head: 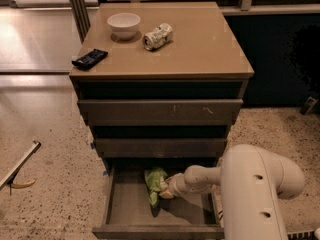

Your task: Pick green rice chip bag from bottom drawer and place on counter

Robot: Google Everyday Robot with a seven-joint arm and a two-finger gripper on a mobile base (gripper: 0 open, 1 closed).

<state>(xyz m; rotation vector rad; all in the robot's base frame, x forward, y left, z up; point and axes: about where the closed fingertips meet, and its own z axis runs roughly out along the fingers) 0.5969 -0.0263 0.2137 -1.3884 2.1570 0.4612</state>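
Note:
The bottom drawer [125,211] is pulled open below the two upper drawers. The green rice chip bag [155,184], light green and crinkled, hangs tilted inside the drawer near its back. My gripper [166,188] reaches into the drawer from the right and sits against the bag's right side. My white arm [252,194] fills the lower right and hides the drawer's right part. The tan counter [200,49] tops the cabinet.
On the counter stand a white bowl [124,24], a crushed silver-green can [158,36] and a flat black packet [89,58] at the left edge. A pale rod [20,165] lies on the speckled floor at the left.

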